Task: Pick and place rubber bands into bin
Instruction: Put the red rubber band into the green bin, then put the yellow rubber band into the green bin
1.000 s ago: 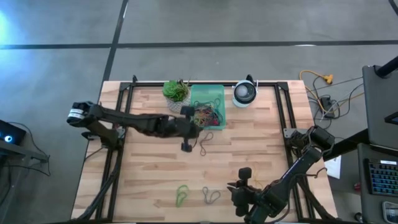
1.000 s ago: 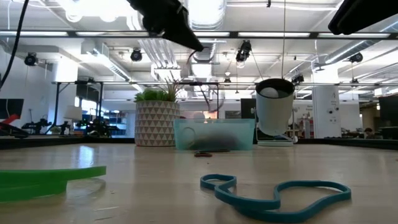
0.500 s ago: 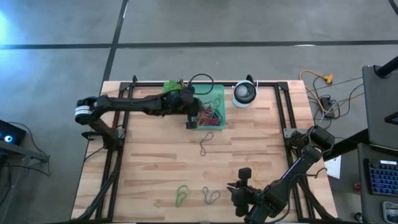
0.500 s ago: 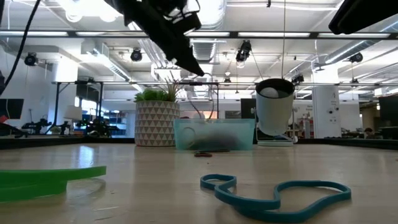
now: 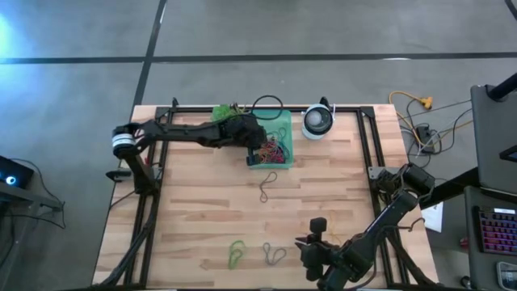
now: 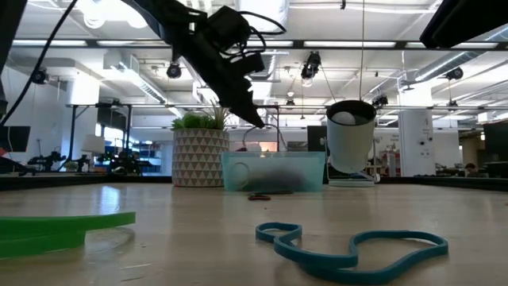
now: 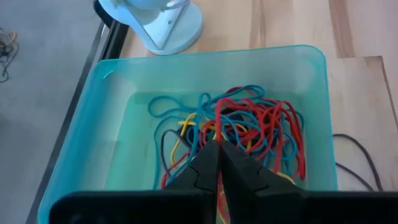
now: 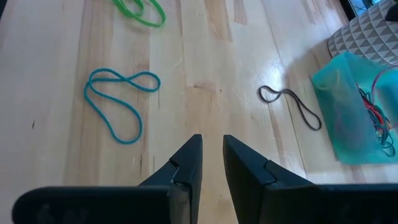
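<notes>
The mint-green bin [image 5: 284, 121] stands near the table's far edge and holds a tangle of red, yellow, blue and black rubber bands [image 7: 249, 121]. My left gripper [image 7: 217, 146] is shut and hovers over the bin's near part [image 6: 260, 123]. A thin strand hangs from it toward the bin. Three bands lie flat on the table: a black one [image 5: 266, 187], a green one [image 5: 236, 253] and a teal one [image 5: 275, 255]. My right gripper [image 8: 211, 146] is open by a narrow gap, low over the near edge [image 5: 317, 226], short of the teal band [image 8: 118, 102]. My left gripper pinches a thin rubber band between its two fingers; a red and yellow strand [image 7: 219, 190] shows in the slit between them. The fingers slant down from the table's left. A strand [image 6: 274, 137] hangs slack below the tips toward the bin; its lower end I cannot tell.
A white patterned pot with a green plant [image 5: 229, 120] stands left of the bin, right under my left arm. A round white-and-dark device [image 5: 318, 121] stands right of the bin. Black frame rails run along the table's edges. Bare wood lies between the bin and the near bands.
My left gripper has gone from the table's middle, beside the black band, toward the far edge and over the bin, dropping toward it. It has stayed shut, with the thin strand hanging below it. The black band has stayed on the table.
</notes>
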